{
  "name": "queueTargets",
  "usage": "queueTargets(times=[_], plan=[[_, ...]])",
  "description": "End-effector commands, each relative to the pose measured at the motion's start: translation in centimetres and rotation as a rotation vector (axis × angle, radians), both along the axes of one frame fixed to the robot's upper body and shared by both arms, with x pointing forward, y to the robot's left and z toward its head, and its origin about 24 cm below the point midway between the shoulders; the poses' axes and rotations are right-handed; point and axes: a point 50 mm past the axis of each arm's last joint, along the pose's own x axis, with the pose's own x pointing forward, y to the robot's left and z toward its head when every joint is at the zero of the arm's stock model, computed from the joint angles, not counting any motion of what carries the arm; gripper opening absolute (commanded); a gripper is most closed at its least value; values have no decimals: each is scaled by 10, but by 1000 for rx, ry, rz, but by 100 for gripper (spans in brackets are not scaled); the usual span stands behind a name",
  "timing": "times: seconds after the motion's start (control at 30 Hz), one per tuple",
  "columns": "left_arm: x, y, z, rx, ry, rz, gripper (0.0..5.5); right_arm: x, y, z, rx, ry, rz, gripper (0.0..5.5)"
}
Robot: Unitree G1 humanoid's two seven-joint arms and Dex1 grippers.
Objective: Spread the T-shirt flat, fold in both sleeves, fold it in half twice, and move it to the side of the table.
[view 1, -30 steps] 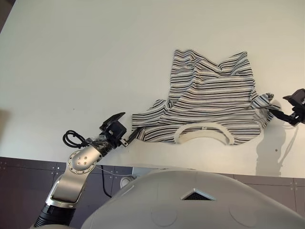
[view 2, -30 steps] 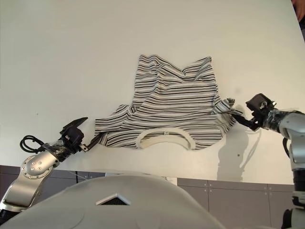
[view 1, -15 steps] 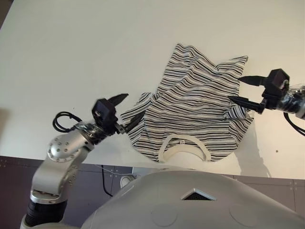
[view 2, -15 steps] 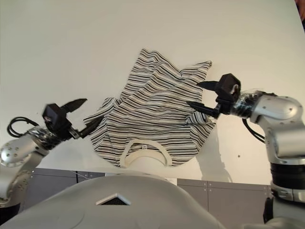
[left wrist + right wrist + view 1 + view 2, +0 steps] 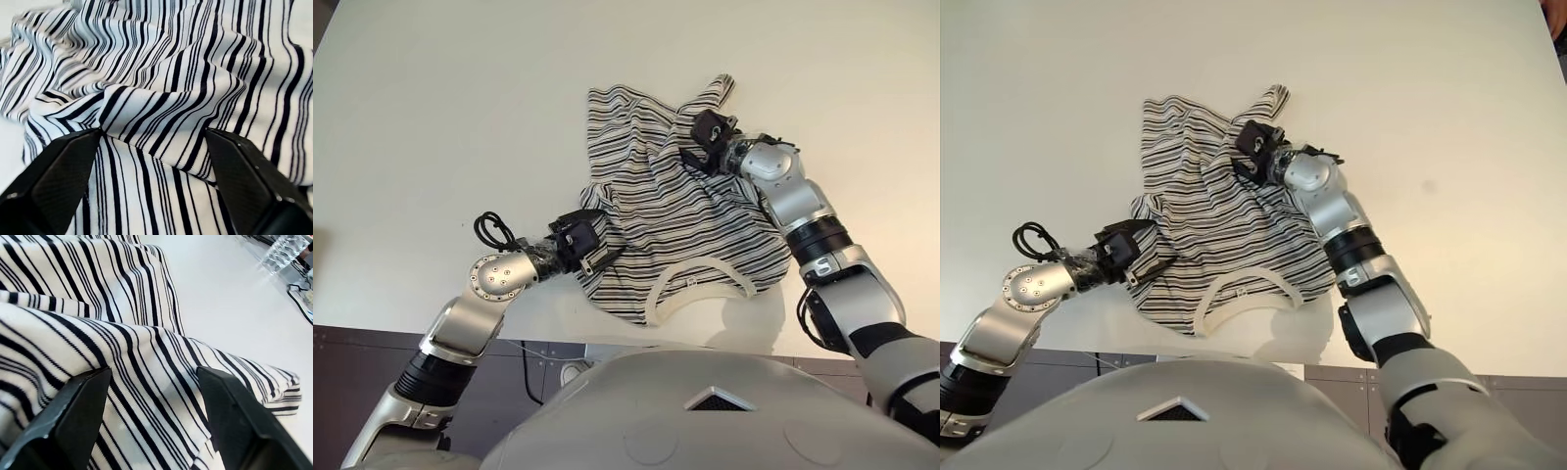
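T-shirt point(image 5: 675, 215), striped and crumpled, lies in a heap on the white bench point(image 5: 460, 98); the cloth looks light, limp and quick to bunch, so I judge it best pinched at a sleeve edge or hem corner and drawn away from the collar point(image 5: 700, 284); the right hand point(image 5: 693, 155), fingers spread, sits over a ridge of fabric well beyond the collar; the left hand point(image 5: 602, 257), fingers also apart, straddles a fold just left of the collar.

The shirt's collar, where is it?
Eye views: the collar lies at the T-shirt's near end, by the table's front edge, right of the left gripper.
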Motion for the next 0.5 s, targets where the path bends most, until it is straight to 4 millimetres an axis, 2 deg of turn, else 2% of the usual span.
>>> queueTargets(times=[0.03, 0.07, 0.13, 0.23, 0.3, 0.37, 0.43, 0.5], plan=[[-39, 43, -38, 268, 219, 17, 388, -23, -83, -41, -296, 57, -205, 320], [-46, 42, -38, 259, 234, 6, 388, -30, -96, -38, -288, 54, -221, 320], [-57, 39, -37, 230, 257, 4, 388, -41, -99, -19, -167, 33, -205, 320], [-59, 40, -37, 230, 256, 20, 388, -38, -103, 29, -28, -84, -211, 320], [-54, 37, -35, 212, 234, 40, 388, -37, -119, 71, 76, -145, -233, 320], [-53, 34, -33, 195, 219, 60, 388, -49, -132, 99, 128, -133, -183, 320], [-58, 33, -33, 186, 225, 69, 388, -81, -145, 105, 100, 5, -50, 320], [-67, 30, -34, 171, 242, 80, 388, -120, -159, 89, -2, 229, 88, 320]])
